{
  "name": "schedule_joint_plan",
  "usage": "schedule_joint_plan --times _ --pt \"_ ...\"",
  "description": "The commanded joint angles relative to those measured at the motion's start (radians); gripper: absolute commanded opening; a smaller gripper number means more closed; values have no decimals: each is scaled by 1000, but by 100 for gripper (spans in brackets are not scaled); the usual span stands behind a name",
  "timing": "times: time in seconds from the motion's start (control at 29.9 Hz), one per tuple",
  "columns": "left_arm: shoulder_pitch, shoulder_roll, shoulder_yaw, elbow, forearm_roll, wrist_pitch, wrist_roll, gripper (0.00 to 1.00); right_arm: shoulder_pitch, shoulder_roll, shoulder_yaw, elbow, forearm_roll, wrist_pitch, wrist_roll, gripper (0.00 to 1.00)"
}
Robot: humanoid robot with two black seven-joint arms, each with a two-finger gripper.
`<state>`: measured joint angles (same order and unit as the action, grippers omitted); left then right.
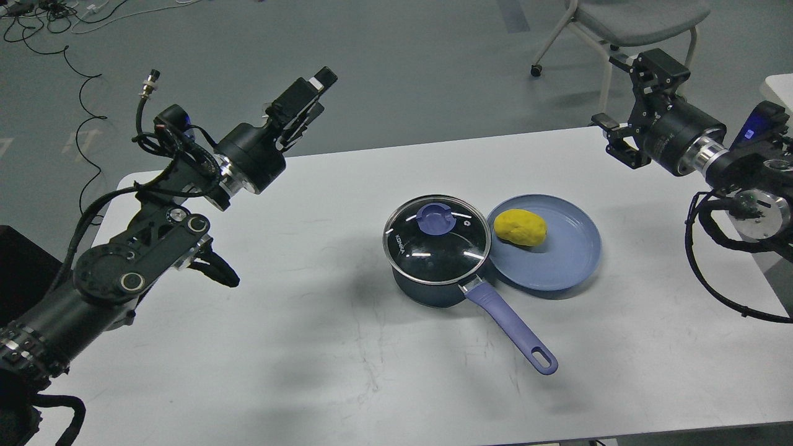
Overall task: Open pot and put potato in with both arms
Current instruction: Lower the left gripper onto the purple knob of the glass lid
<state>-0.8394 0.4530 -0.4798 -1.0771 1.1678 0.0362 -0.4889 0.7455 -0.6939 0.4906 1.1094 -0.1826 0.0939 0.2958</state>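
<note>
The pot point(427, 291), a dark navy saucepan, stands mid-table with its lavender handle point(511, 328) pointing to the front right. The glass lid point(437, 248) with a purple knob point(433, 218) sits on it. The potato point(520, 227), a yellow oval lump, lies on a blue plate point(557, 266) touching the pot's right side. My left gripper point(310, 96) is raised over the table's far left edge, turned nearly side-on, fingers apart and empty. My right gripper point(629, 93) is raised over the far right edge, open and empty. Both are well away from the pot.
The white table point(310, 347) ends just behind both grippers. A grey chair point(632, 15) stands on the floor at the far right. Cables point(80, 74) lie on the floor at the far left. A black block point(25, 266) is at the left edge.
</note>
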Motion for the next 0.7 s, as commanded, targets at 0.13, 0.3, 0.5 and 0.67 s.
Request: schedule_joint_plan --times 0.13,0.3,0.5,0.67 --pt "-21 -42 205 -46 389 371 0 98 -35 8 -1 -72 2 -5 0 99" --pt "-6 -102 220 -43 512 452 0 98 -60 22 -3 -105 8 -8 -1 99" --pt "-35 -125 290 0 664 452 0 98 -75 24 -1 -111 8 -14 0 99" --pt "-125 -197 413 149 739 452 0 98 -77 21 -1 -111 8 -14 0 99"
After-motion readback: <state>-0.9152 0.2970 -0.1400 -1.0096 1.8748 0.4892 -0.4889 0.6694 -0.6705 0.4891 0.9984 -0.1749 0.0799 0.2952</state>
